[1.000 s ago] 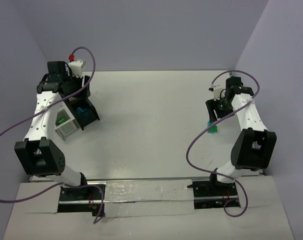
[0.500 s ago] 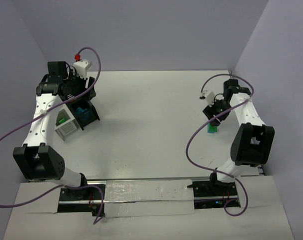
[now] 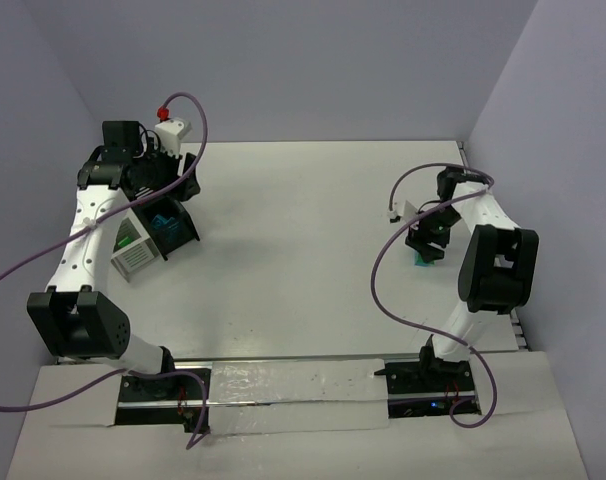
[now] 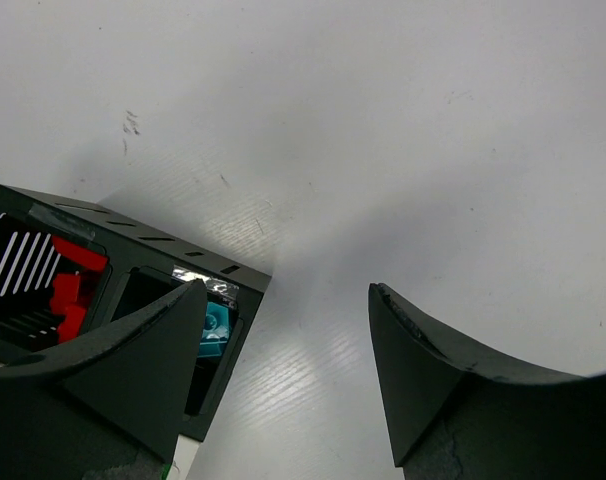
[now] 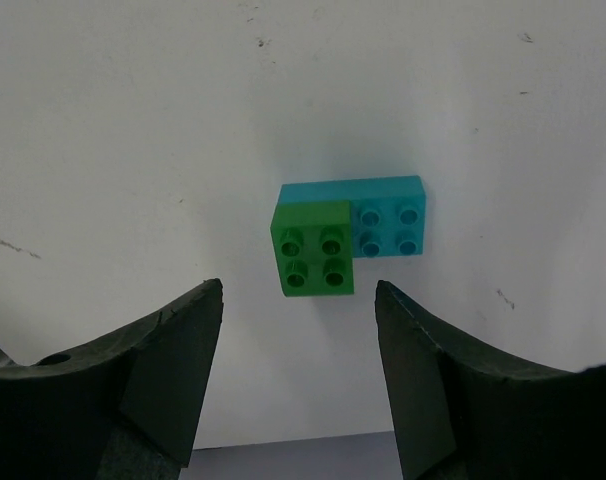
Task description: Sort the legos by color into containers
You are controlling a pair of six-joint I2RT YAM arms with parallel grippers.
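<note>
A green lego (image 5: 315,248) sits on top of a cyan lego (image 5: 388,213) on the white table, joined at one end; in the top view the pair (image 3: 423,260) lies at the right. My right gripper (image 5: 298,290) is open and empty, hovering just above them, its fingers apart on either side below the green one; the top view shows this gripper (image 3: 428,237) too. The containers (image 3: 153,238) stand at the left. The black bin (image 4: 103,290) holds red legos (image 4: 68,290) and a teal lego (image 4: 215,325). My left gripper (image 4: 288,292) is open and empty beside it.
A white slatted bin (image 3: 133,248) with a green piece inside adjoins the black bin. Purple cables loop from both arms. Grey walls close in at the back and both sides of the table (image 3: 303,250).
My right wrist has swung round and lowered over the green and cyan legos, which have not moved. My left gripper has shifted a little to the right by the bins.
</note>
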